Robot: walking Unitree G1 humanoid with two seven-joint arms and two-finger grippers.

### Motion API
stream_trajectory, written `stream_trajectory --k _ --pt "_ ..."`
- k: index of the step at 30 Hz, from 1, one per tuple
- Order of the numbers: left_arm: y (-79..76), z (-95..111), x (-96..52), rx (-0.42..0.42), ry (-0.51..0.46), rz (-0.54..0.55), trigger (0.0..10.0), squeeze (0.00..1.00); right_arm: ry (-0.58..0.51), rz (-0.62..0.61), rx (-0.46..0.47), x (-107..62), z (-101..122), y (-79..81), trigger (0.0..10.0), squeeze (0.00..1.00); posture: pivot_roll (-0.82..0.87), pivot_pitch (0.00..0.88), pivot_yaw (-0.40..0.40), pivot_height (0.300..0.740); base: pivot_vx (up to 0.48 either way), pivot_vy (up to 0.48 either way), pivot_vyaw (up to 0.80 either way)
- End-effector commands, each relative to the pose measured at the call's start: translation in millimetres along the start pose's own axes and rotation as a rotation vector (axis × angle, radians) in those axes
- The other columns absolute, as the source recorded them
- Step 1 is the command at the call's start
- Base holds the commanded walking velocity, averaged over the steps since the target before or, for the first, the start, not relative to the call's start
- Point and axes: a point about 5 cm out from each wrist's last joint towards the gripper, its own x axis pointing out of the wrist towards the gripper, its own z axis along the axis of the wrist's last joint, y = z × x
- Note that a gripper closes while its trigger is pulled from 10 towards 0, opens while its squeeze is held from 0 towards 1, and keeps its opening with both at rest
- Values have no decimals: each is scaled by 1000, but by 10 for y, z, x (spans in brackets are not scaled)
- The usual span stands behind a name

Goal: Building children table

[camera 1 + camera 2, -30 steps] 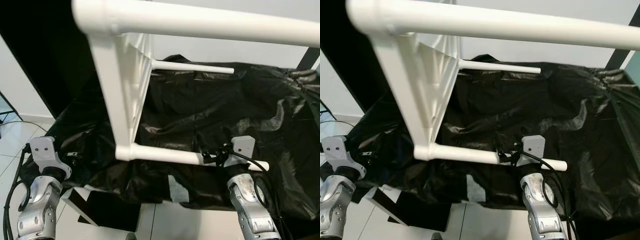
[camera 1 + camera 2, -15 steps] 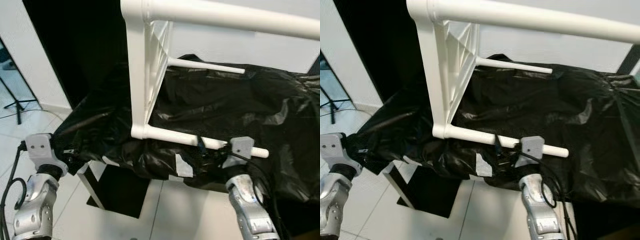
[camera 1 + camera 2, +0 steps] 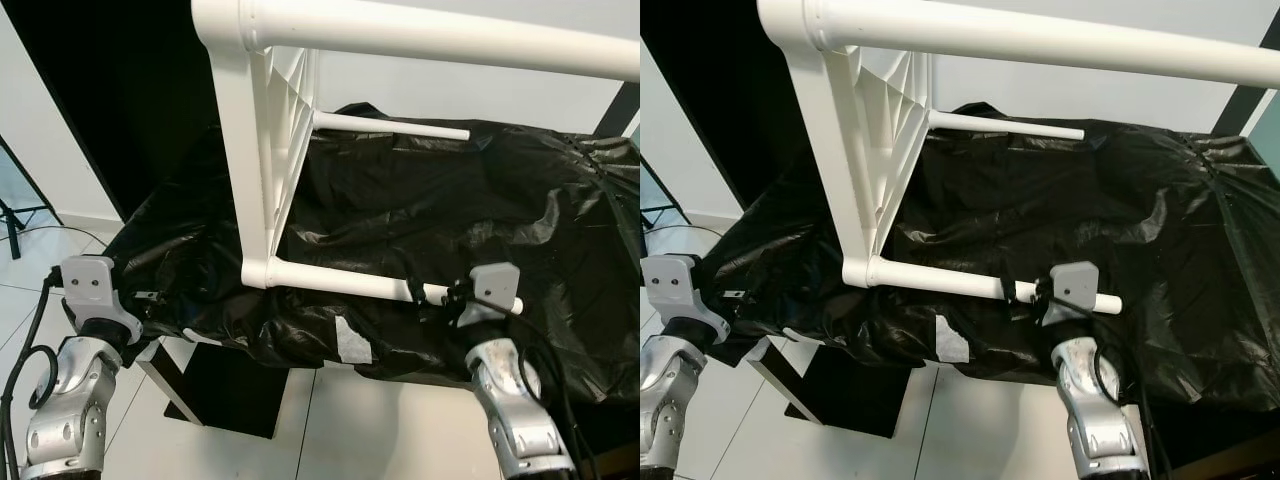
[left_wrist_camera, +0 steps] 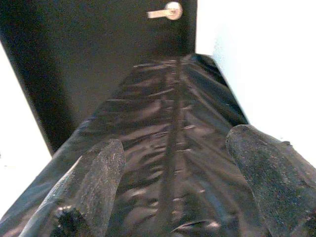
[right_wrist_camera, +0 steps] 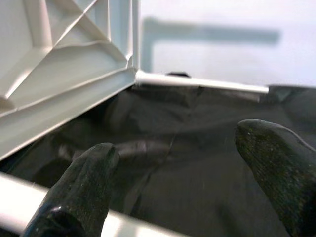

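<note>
A white plastic children's table (image 3: 262, 150) lies on its side on a surface covered in black plastic sheet (image 3: 430, 210), its ribbed underside facing right. Its legs point right: a near one across the top (image 3: 450, 40), a far one (image 3: 390, 126) and a low one (image 3: 340, 283) resting on the sheet. My right gripper (image 3: 428, 294) is at the low leg, near its free end. It is open, and the low leg (image 5: 19, 205) crosses at the base of its fingers (image 5: 81, 182). My left gripper (image 3: 148, 298) is open at the sheet's left edge, over bare black plastic (image 4: 168, 123).
White tiled floor (image 3: 380, 430) lies below the covered surface's front edge. A black board (image 3: 215, 385) leans under that edge on the left. A pale tape patch (image 3: 350, 345) sits on the sheet's front. A dark door with a lever handle (image 4: 165, 11) stands beyond the sheet.
The head camera has swung, so the whole picture shifted. Both grippers keep about the same places relative to the table and the sheet.
</note>
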Motion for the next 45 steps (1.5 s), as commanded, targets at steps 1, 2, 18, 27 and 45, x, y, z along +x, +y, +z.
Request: stream_trajectory --k 1,2,18,27,45 --pt "-55 43 1 5 -9 -128 10000 0 1 9 1 9 16 5 10000 0 48 0 -23 740 0 0 0" --pt "-61 58 -20 7 -18 -168 10000 0 -2 13 -1 18 25 3 10000 0 47 0 -22 740 0 0 0" --pt "-420 -84 -410 -14 176 -688 10000 0 -5 53 -76 47 28 -15 10000 0 51 0 -25 740 0 0 0" --pt "-384 -240 -446 -20 270 -637 10000 0 1 48 -90 50 -8 -36 10000 0 36 0 -9 740 0 0 0" --pt "25 -254 -954 157 619 -565 10000 0 -20 59 -107 81 18 -57 10000 0 81 0 -28 740 0 0 0"
